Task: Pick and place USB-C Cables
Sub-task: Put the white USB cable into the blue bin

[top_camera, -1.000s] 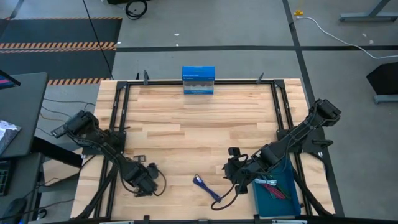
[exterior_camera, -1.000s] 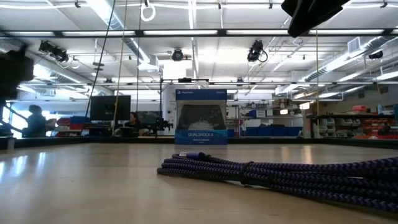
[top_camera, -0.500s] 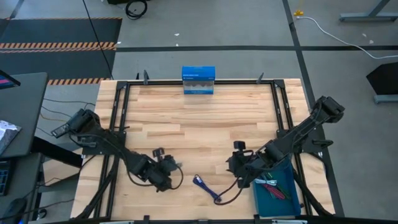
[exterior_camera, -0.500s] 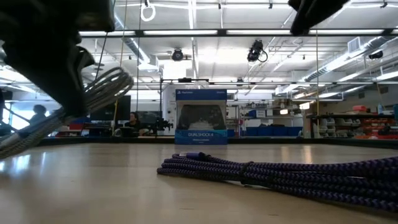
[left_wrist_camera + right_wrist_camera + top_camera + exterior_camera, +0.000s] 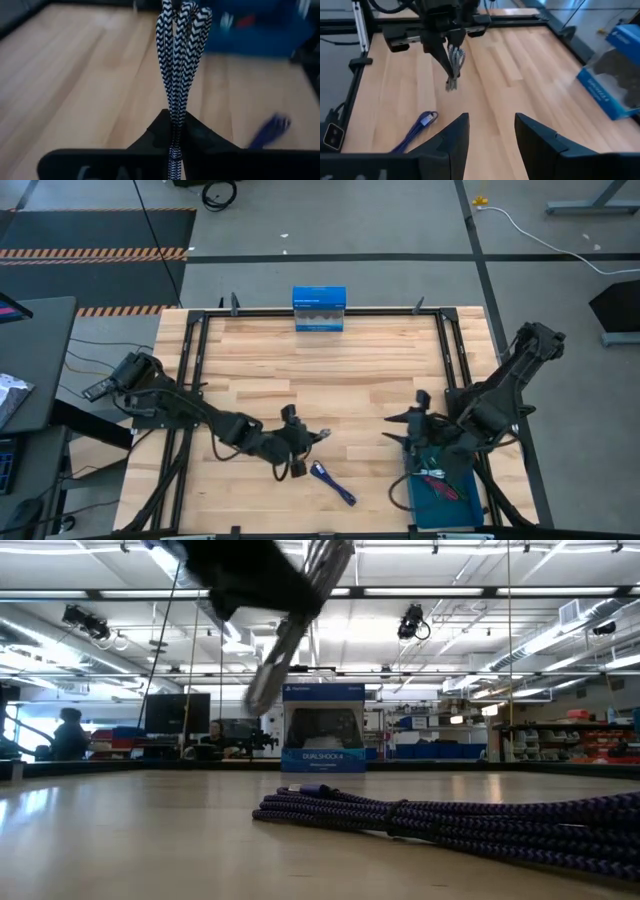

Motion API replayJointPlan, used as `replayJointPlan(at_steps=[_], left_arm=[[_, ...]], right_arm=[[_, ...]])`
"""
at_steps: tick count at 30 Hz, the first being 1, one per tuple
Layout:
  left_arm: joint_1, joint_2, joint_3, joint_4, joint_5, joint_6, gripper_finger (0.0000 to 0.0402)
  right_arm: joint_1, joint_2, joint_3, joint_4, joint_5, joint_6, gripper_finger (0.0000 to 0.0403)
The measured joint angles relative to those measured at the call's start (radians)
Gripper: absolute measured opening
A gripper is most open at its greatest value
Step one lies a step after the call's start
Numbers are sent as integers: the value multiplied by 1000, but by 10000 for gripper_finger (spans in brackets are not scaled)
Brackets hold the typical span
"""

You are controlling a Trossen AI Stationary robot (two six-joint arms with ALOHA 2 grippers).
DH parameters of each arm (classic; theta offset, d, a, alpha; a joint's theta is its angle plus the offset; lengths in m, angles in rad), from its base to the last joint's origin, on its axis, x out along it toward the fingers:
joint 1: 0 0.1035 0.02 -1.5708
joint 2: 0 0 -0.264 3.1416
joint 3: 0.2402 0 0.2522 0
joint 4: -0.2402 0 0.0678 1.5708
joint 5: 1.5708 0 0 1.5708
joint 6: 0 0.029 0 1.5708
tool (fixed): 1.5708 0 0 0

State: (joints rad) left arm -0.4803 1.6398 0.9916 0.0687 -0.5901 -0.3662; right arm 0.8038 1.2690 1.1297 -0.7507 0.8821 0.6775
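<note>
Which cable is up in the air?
The grey zigzag cable, pinched in the left gripper. The navy cable lies flat on the table.

The high camera looks straight down on the whole table (image 5: 320,370), with the box (image 5: 319,309) at twelve o'clock. The low camera sits at tabletop level, facing that box (image 5: 323,728) past a close navy cable (image 5: 440,821). Each wrist camera looks slantwise across the table, from well above the wood; both also catch the navy cable (image 5: 414,131).
</note>
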Motion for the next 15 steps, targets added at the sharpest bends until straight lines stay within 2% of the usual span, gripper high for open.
replayJointPlan(at_steps=[7, 15], left_arm=[[73, 0, 0, 248, 109, 13, 31], [108, -2, 1, 520, 166, 171, 22]], right_arm=[[60, -23, 0, -112, 114, 108, 164], [33, 24, 0, -169, 41, 187, 164]])
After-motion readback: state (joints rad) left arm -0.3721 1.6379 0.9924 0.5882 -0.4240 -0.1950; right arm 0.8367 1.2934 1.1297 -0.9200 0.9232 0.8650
